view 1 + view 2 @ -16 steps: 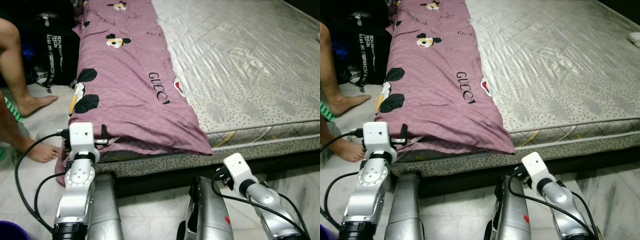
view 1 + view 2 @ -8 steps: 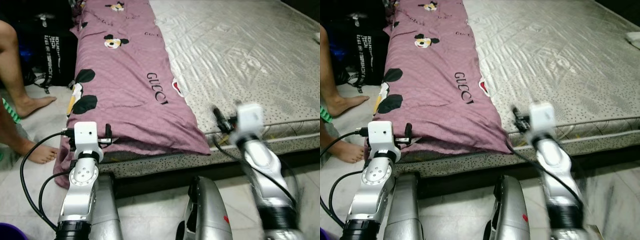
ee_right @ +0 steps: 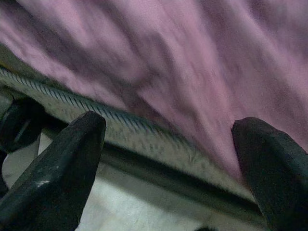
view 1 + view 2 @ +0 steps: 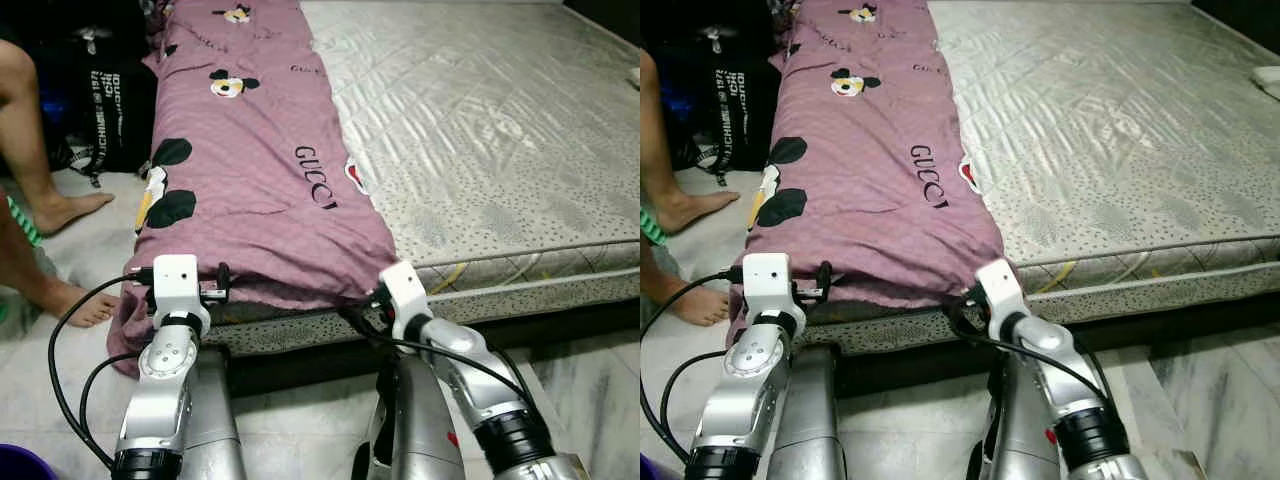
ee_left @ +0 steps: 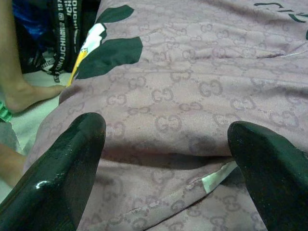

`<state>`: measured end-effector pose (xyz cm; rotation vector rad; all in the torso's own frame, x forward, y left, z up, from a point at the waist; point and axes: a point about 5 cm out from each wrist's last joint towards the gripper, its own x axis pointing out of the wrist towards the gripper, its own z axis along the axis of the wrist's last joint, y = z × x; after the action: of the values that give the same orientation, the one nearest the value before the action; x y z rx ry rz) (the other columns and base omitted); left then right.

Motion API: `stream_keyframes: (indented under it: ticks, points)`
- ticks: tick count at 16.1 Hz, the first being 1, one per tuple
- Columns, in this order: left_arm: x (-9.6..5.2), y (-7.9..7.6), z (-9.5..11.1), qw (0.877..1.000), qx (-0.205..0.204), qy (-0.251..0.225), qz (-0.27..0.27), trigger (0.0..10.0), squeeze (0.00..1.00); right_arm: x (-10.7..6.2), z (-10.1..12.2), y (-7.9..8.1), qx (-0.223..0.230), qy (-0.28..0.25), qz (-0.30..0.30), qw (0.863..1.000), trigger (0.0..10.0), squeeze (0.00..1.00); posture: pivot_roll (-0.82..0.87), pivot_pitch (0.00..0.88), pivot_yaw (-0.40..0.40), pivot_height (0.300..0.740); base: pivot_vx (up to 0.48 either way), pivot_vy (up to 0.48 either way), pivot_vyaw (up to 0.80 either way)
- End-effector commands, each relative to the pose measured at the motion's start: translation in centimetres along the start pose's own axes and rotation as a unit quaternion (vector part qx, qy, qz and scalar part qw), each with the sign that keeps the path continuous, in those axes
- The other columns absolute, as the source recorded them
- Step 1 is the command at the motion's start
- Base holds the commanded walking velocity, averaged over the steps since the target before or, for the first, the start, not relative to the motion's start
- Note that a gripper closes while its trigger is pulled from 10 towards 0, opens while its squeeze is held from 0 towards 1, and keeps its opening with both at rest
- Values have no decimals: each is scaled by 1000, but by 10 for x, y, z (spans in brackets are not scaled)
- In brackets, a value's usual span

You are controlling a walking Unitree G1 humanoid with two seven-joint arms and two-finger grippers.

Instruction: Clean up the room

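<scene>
From the head views, a long mauve printed fabric blanket (image 4: 265, 170) lies along the left side of the bare grey quilted mattress (image 4: 500, 130), its near hem drooping over the bed's foot, with the left hand (image 4: 222, 283) and right hand (image 4: 372, 297) at the two near corners. In the left wrist view the left hand (image 5: 163, 159) gapes wide over the folded hem, holding nothing. In the blurred right wrist view the right hand (image 3: 168, 159) is equally spread at the blanket's edge above the mattress piping; the cloth looks soft, light and limp, so I judge it best pinched at those corners.
</scene>
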<state>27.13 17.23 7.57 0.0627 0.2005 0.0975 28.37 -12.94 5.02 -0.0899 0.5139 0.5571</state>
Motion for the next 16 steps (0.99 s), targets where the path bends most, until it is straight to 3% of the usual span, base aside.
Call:
stream_keyframes:
  ticks: [1, 4, 6, 7, 9, 11, 12, 13, 16]
  points:
    - [2, -1, 1, 1000, 5, 2, -2, 10000, 0, -1, 4, -17, 6, 1, -33, 999, 10000, 1000, 123, 0, -70, 490, 0, 0, 0]
    - [4, -2, 6, 1000, 12, -11, -4, 10000, 0, -5, 10, -35, 1, -15, -103, 995, 10000, 1000, 122, 0, -62, 490, 0, 0, 0]
    - [5, 0, 9, 1000, 14, -16, 0, 10000, 0, -10, 19, -45, 5, -55, -149, 987, 10000, 1000, 123, 0, -60, 490, 0, 0, 0]
    - [6, 2, 14, 999, 18, -34, 5, 10000, 0, -14, 42, -45, 25, -138, -165, 976, 10000, 1000, 115, 0, -51, 490, 0, 0, 0]
    - [6, 1, 21, 998, 22, -57, 2, 10000, 0, -17, 68, -35, 29, -227, -159, 960, 10000, 1000, 108, 0, -43, 490, 0, 0, 0]
    - [6, 3, 23, 997, 27, -77, 13, 10000, 0, -8, 69, -24, 39, -223, -151, 962, 10000, 961, 97, 0, -33, 490, 0, 0, 0]
    - [6, 4, 25, 996, 25, -86, 18, 10000, 0, -6, 71, -21, 44, -228, -153, 961, 10000, 518, 95, 0, -30, 490, 0, 0, 0]
    - [8, 2, 26, 995, 25, -93, 15, 10000, 0, -4, 75, -13, 54, -252, -145, 955, 10000, 0, 88, 0, -23, 490, 0, 0, 0]
    - [11, -2, 24, 995, 22, -93, 4, 10000, 0, -1, 83, -3, 62, -288, -158, 943, 10000, 0, 63, 0, 7, 490, 0, 0, 0]
